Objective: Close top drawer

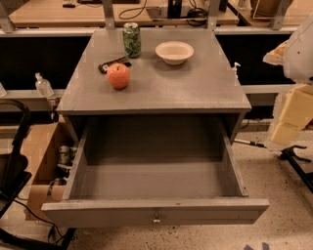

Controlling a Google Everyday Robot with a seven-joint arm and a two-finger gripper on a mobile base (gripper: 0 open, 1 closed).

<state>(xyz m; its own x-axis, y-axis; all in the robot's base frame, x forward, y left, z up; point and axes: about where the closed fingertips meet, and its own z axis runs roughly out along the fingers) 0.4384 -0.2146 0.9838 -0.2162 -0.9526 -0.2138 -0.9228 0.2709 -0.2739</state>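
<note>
Fully extended, the top drawer (122,213) is lying left of the tool (292,114) (right edge, grip state indiscernible), knob (156,218) frontward.

Top drawer (155,183): grey-painted wood with a deep boxy interior, pulled far out toward the camera from under the grey table (195,83) top, sitting level. Its wide flat front panel (98,213) is the nearest part, with one small metal knob (156,218) at centre. Gripper in view at the right edge.

A speckled floor (286,219) lies below, wooden desks (44,12) behind, cardboard box (41,149) left.
</note>
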